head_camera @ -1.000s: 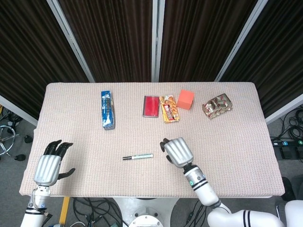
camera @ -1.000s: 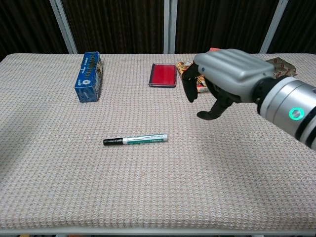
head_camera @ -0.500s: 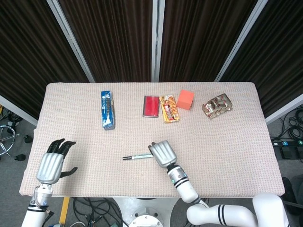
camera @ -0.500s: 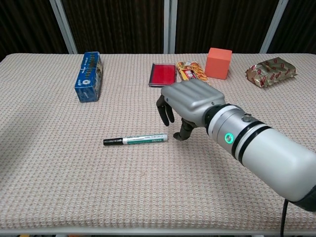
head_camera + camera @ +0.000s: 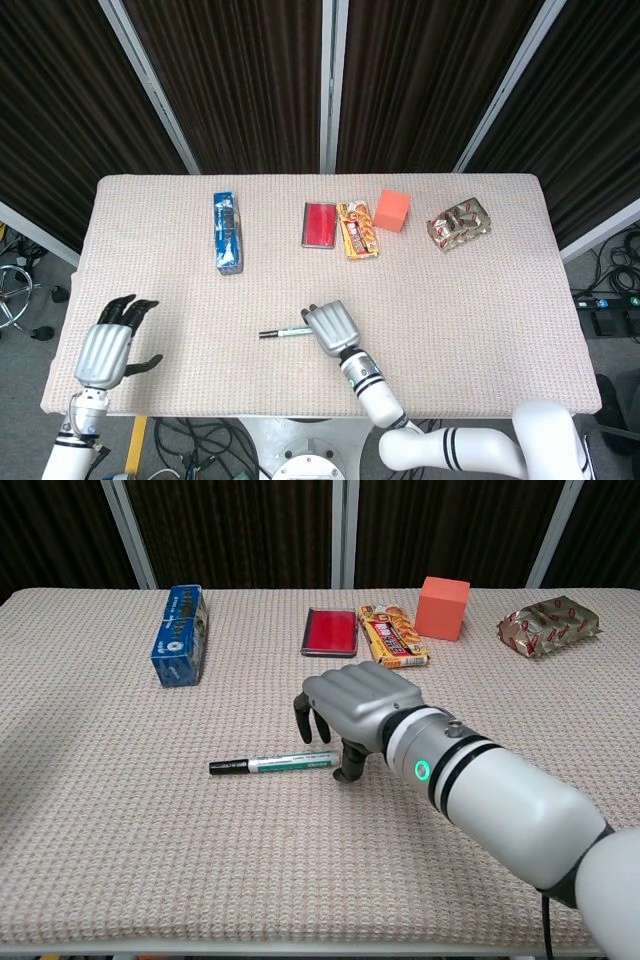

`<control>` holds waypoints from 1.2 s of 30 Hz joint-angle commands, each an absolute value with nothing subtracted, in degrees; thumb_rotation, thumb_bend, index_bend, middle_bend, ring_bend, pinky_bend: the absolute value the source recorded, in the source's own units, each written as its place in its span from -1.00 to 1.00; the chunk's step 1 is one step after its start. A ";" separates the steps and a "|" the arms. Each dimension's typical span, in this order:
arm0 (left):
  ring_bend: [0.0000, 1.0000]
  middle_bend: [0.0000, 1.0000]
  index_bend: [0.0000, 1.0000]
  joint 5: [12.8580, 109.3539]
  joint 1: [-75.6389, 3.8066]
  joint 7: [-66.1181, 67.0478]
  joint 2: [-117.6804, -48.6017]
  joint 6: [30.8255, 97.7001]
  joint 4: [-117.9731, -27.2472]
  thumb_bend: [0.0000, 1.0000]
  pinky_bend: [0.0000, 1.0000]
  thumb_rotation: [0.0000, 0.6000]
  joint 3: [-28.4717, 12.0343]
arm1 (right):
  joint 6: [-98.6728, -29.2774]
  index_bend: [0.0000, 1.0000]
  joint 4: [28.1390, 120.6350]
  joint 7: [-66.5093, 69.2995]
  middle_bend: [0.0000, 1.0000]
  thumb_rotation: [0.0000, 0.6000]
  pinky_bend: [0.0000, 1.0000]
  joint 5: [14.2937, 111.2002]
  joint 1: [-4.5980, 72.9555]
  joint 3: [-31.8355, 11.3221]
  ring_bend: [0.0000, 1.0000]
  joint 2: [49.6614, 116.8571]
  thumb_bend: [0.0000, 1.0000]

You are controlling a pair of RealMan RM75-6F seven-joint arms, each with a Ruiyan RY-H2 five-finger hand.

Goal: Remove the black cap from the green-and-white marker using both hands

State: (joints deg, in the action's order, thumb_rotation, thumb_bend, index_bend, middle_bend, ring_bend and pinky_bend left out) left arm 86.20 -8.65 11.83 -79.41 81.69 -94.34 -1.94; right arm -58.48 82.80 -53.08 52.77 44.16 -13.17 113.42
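Bare cloth lies all around the marker [image 5: 274, 764] (left side especially). The boxes [image 5: 179, 622] and snacks [image 5: 392, 635] stand well behind.

Along the far side of the table [image 5: 520, 330], from left to right: a box [image 5: 228, 232] lying lengthwise, then well apart a flat case [image 5: 319, 224], a snack packet [image 5: 357, 230] just beside it, a cube [image 5: 391, 210], and a wrapped packet [image 5: 458, 223] nearest the right edge. Near the front, around the middle, the marker [image 5: 275, 764] lying crosswise, cap [image 5: 229, 767] pointing left. Over its right end, the right hand [image 5: 352, 708], fingers hanging down behind the barrel and thumb in front, possibly touching. Over the table's front-left corner, the left hand [image 5: 109, 343], well apart from everything.
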 commanded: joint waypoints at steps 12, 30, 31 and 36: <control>-0.78 -0.55 -0.59 86.29 -8.38 9.64 -78.88 81.38 -93.05 -0.96 -0.73 1.00 -0.91 | -59.77 -0.15 78.02 -53.38 -0.09 1.00 0.66 50.49 47.66 -13.96 0.19 117.56 -0.76; -0.78 -0.55 -0.59 86.35 -8.54 8.88 -79.22 80.74 -91.80 -0.96 -0.73 1.00 -0.36 | -61.71 0.00 74.06 -55.23 0.00 1.00 0.66 48.68 49.43 -13.87 0.20 121.07 -0.70; -0.78 -0.55 -0.59 86.32 -8.55 8.87 -79.26 80.69 -91.76 -0.96 -0.73 1.00 -0.34 | -61.77 0.01 73.95 -55.32 0.00 1.00 0.66 48.57 49.46 -13.88 0.20 121.17 -0.70; -0.78 -0.55 -0.59 86.15 -8.62 8.79 -79.46 80.44 -91.52 -0.95 -0.73 1.00 -0.29 | -62.00 0.07 73.67 -56.34 0.05 1.00 0.66 47.39 49.59 -13.91 0.23 121.56 -0.68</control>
